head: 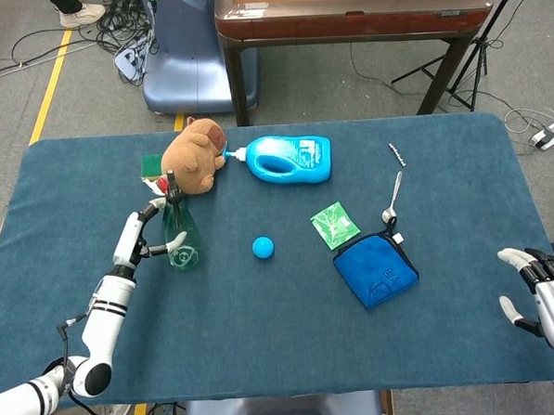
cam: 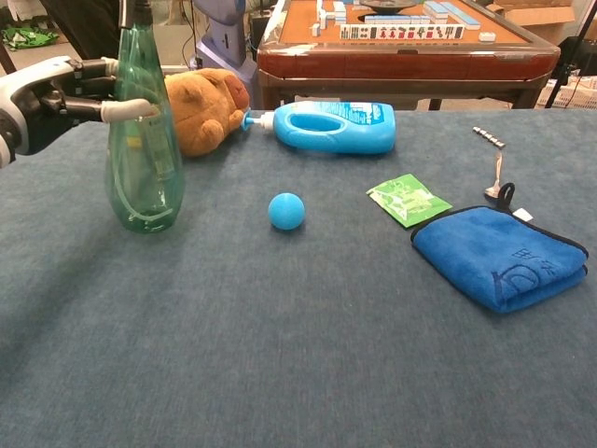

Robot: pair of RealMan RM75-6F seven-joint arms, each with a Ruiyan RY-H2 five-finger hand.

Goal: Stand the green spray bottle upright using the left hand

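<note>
The green spray bottle [head: 182,244] [cam: 143,163] is held upright just above the blue table [head: 293,337], its base off the cloth and its black spray head at the top. My left hand [head: 141,231] [cam: 47,97] holds it from the left side, thumb across the front of the body and fingers behind the neck. My right hand [head: 543,292] hangs by the table's near right corner, fingers spread and holding nothing; the chest view does not show it.
A brown plush toy [head: 193,156] [cam: 203,107] and a lying blue detergent bottle [head: 291,158] [cam: 331,126] sit just behind the spray bottle. A blue ball [head: 262,247] [cam: 286,211] is to its right. Further right lie a green packet [head: 335,225], a folded blue cloth [head: 375,269] and a spoon [head: 393,201].
</note>
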